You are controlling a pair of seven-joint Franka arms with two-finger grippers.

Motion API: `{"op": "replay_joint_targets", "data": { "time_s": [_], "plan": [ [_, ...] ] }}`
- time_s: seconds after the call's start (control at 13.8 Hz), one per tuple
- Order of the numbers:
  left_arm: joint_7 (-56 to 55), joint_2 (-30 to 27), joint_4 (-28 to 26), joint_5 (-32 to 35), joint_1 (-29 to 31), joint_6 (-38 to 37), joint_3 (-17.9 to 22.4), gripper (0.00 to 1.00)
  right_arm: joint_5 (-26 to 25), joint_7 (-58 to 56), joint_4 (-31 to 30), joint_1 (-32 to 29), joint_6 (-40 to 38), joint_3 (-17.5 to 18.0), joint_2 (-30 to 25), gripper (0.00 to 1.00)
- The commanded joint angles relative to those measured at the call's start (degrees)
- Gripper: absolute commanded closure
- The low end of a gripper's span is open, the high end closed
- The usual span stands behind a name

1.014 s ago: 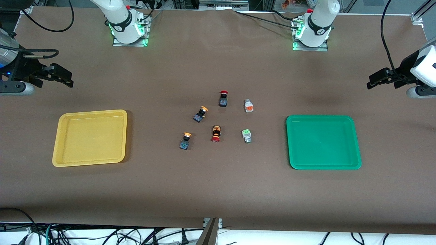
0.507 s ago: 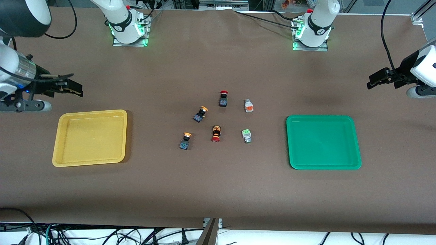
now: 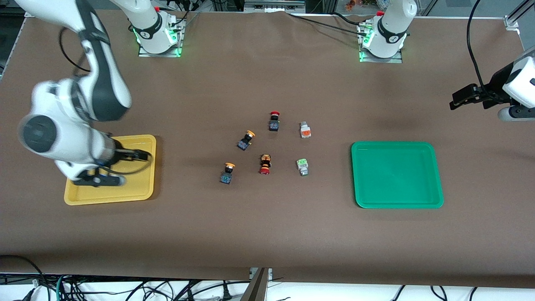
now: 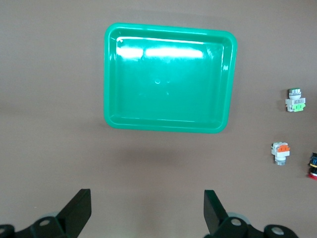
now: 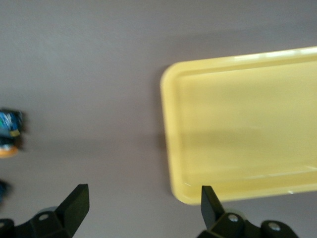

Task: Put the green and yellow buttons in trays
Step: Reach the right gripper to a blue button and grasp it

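Note:
Two yellow-capped buttons lie mid-table. A grey button with an orange face and one with a green face lie toward the left arm's end. The yellow tray and the green tray hold nothing. My right gripper is open and empty over the yellow tray's edge; its wrist view shows the tray and one yellow-capped button. My left gripper waits open at its table end, with the green tray and both grey buttons in its view.
A red-capped black-bodied button and a red-capped button with an orange-black body lie among the task's buttons. The right arm's white links hang over the yellow tray. Cables run along the table's edges.
My right arm has swung in from the table's edge at its own end and now hangs over the yellow tray. The left arm and all buttons have not moved.

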Motion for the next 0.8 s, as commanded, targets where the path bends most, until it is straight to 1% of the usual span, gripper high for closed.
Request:
{"op": "replay_joint_targets", "data": {
  "time_s": [0.0, 0.14, 0.29, 0.51, 0.72],
  "plan": [
    [-0.5, 3.4, 0.4, -1.1, -0.5, 1.8, -1.0, 0.00, 4.6, 8.0, 1.2, 4.7, 5.5, -0.2, 3.1, 0.00],
    [-3.8, 3.7, 0.0, -1.0, -0.5, 1.7, -2.5, 0.00, 4.4, 13.3, 1.2, 9.7, 10.7, -0.2, 5.7, 0.00],
    [-6.8, 4.9, 0.0, -0.7, -0.5, 1.9, -4.9, 0.00, 4.1, 18.5, 1.2, 13.8, 15.5, -0.3, 8.6, 0.00],
    [-11.9, 7.0, -1.3, -2.0, -0.5, 1.9, -8.9, 0.00, 3.9, 21.6, 1.2, 15.8, 22.0, -0.3, 12.4, 0.00],
    [-17.8, 10.8, -1.3, -10.7, -0.6, 2.5, -11.3, 0.00, 3.8, 21.6, 1.2, 15.9, 26.3, -0.3, 15.3, 0.00]
  ]
}}
